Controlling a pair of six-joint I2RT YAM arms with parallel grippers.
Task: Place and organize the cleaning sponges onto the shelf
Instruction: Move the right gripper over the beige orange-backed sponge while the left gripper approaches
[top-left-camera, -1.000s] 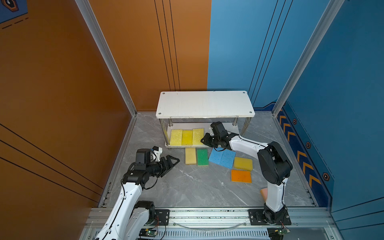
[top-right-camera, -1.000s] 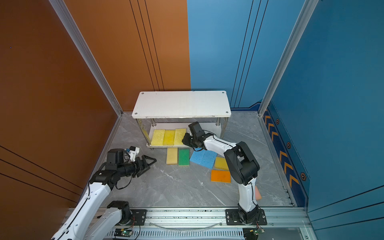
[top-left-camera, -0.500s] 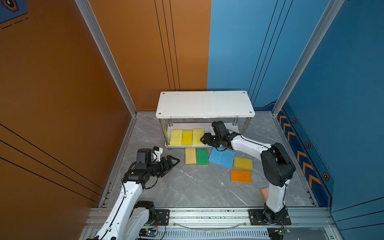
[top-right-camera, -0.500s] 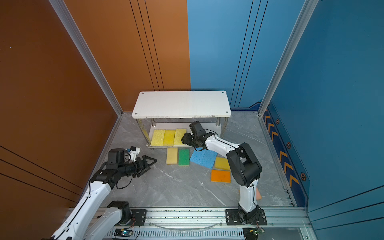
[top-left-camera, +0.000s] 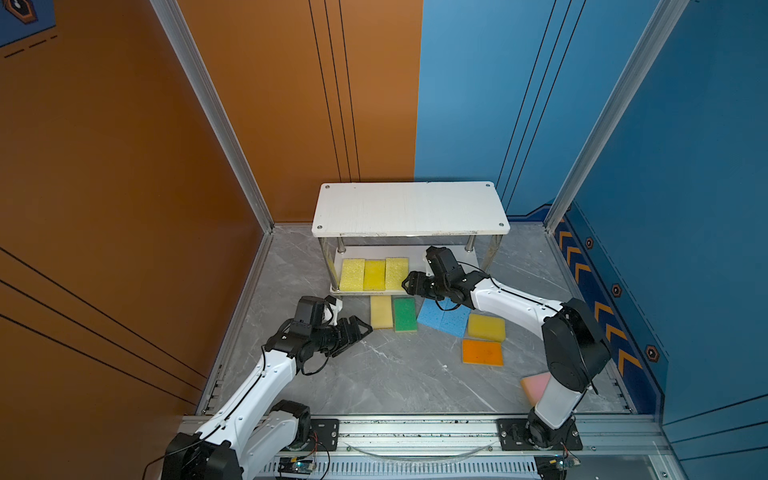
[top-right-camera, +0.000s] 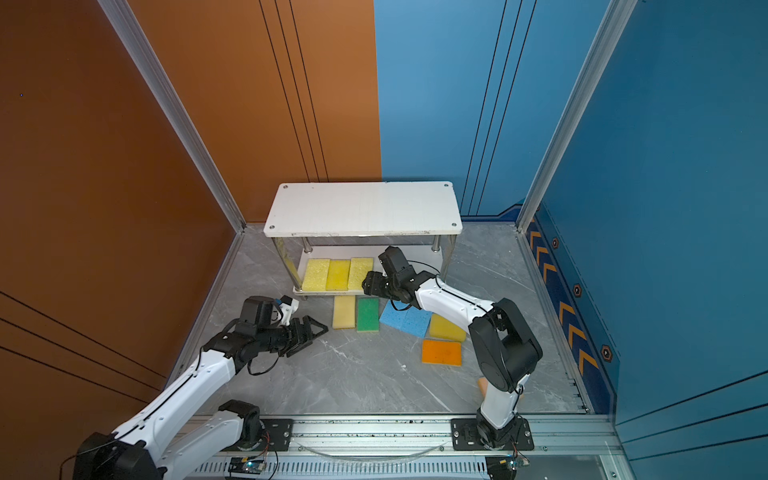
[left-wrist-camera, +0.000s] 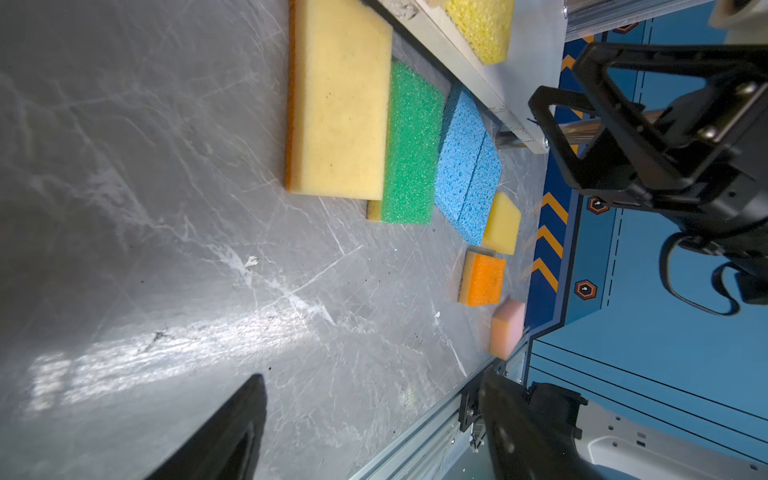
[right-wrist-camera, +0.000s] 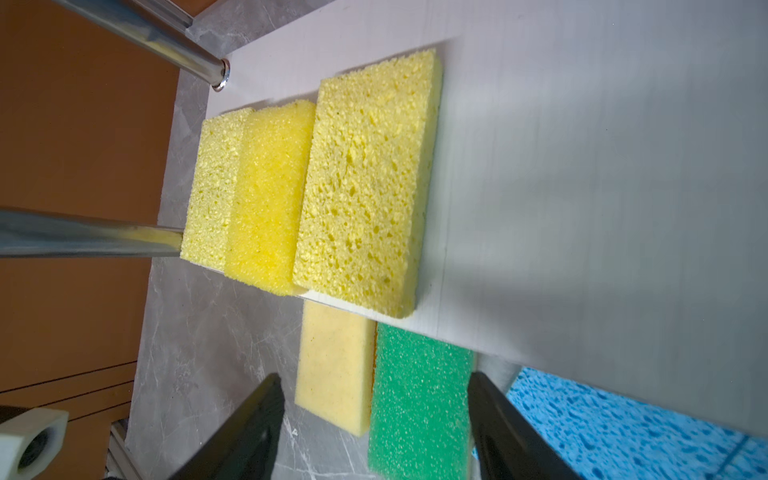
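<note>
Right pincer (top-left-camera: 408, 284) spread at front edge of shelf (top-left-camera: 411, 208), left pincer (top-left-camera: 361, 330) spread over open floor (top-left-camera: 395, 374)

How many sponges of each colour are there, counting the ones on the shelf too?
Yellow sponges: 4, three on the shelf, one on the floor
Light blue sponges: 2
Beige sponge: 1
Green sponge: 1
Orange sponge: 1
Pink sponge: 1
Total: 10
</note>
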